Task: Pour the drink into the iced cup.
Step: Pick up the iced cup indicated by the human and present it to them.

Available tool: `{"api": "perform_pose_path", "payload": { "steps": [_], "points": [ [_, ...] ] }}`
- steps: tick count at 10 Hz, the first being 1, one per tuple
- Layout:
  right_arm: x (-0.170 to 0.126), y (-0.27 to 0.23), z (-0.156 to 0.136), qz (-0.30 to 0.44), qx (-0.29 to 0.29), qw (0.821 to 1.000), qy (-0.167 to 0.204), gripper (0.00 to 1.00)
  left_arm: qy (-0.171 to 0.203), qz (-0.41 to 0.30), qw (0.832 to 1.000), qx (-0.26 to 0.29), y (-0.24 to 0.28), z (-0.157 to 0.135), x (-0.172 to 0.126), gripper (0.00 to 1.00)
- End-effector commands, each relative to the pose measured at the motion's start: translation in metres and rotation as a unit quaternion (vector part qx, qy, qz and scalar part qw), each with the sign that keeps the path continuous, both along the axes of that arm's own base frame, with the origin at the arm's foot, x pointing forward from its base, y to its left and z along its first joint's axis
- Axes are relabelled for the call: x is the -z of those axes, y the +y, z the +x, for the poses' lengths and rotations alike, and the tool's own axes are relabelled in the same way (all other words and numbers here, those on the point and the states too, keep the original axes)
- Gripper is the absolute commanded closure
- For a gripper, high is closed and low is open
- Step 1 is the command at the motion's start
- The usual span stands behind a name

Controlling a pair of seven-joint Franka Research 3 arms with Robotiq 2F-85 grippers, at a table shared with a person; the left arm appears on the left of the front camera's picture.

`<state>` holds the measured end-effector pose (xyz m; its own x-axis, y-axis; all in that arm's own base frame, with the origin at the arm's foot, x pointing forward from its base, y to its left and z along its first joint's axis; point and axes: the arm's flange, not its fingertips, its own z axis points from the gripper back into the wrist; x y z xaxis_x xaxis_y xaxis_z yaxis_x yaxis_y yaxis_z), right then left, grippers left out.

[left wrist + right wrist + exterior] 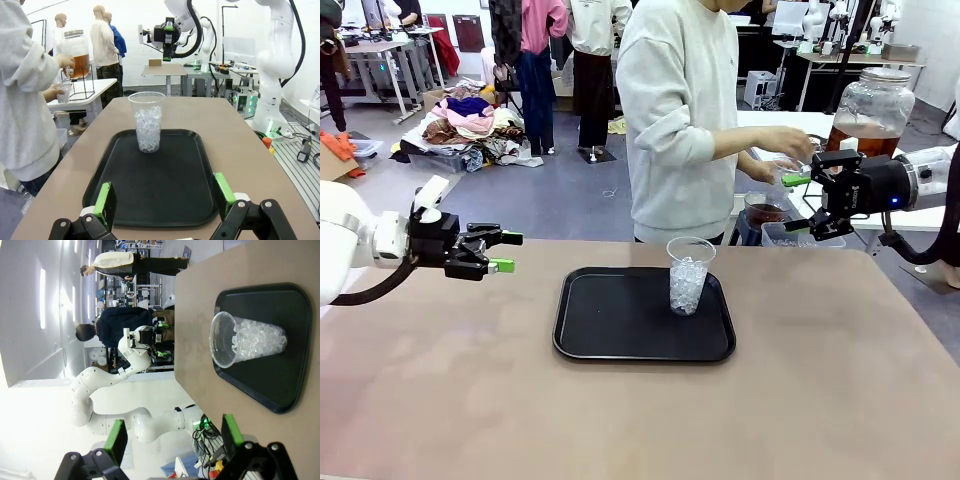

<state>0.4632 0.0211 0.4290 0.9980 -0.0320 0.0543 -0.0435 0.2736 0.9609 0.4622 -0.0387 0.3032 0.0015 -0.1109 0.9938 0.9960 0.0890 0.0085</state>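
Front view gives you the whole layout: the brown table point(440, 400), the person point(680, 120) standing at its far side, and the black tray point(590, 330) lying mid-table. Beyond the far right corner, on a white side table point(765, 120), stands the jar point(872, 100) holding the amber drink point(865, 140). The person's hand point(790, 142) is at its tap.

The cup point(688, 275), filled with ice only, stands upright on the tray's far right part. The left gripper point(507, 252) hovers left of the tray. The right gripper point(797, 203) hangs past the table's far right edge, near the jar. Both have their jaws wide apart and empty.

Left wrist view shows you more plainly the person's other hand point(52, 92), holding a small clear cup point(63, 92) below the tap. Right wrist view, rolled sideways, lets you look into the ice cup's mouth and shows the left arm point(100, 385) beyond the table.
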Motion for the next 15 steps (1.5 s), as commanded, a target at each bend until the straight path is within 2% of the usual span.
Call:
{"api": "perform_pose_path", "payload": {
  "steps": [1,15],
  "points": [
    [-0.0009,0.0006,-0.0004,0.002,-0.001,1.0,-0.001,0.0,0.0,-0.003,1.0,-0.001,-0.001,0.001,-0.0016,0.0],
    [-0.0009,0.0006,-0.0004,0.002,-0.001,1.0,-0.001,0.0,0.0,-0.003,1.0,-0.001,-0.001,0.001,-0.0016,0.0]
  ]
}}
